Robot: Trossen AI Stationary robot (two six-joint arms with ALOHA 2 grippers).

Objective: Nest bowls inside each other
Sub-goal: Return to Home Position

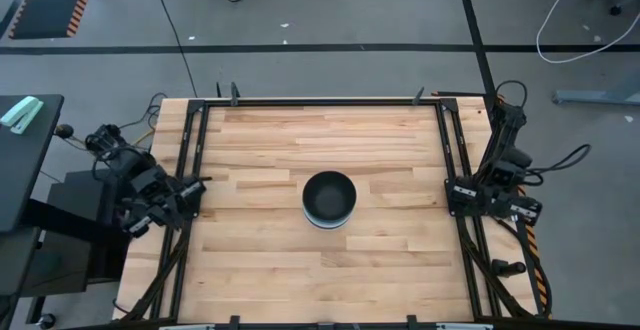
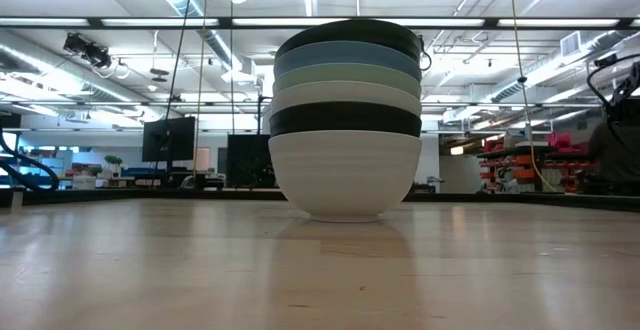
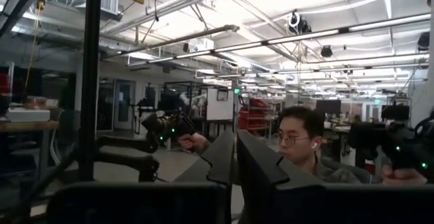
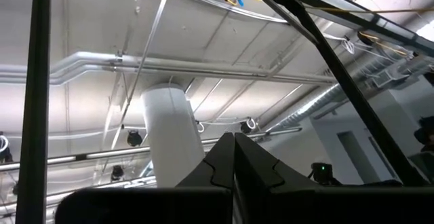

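Six bowls stand nested in one stack [image 1: 329, 199] at the middle of the table, the bottom bowl resting on the wood. In the low view the stack [image 2: 346, 120] reads from the bottom: white, black, white, mint green, blue, black. My left gripper [image 1: 195, 183] waits at the table's left edge, shut and pointing up into the room [image 3: 235, 163]. My right gripper [image 1: 452, 192] waits at the right edge, also shut and tipped upward [image 4: 234, 156]. Both are far from the bowls.
A black metal frame [image 1: 320, 101] runs round the wooden table's edges. Bare wood lies on all sides of the stack. Beyond the table, in the left wrist view, a person [image 3: 298, 142] holds hand controllers. Cables lie on the floor behind.
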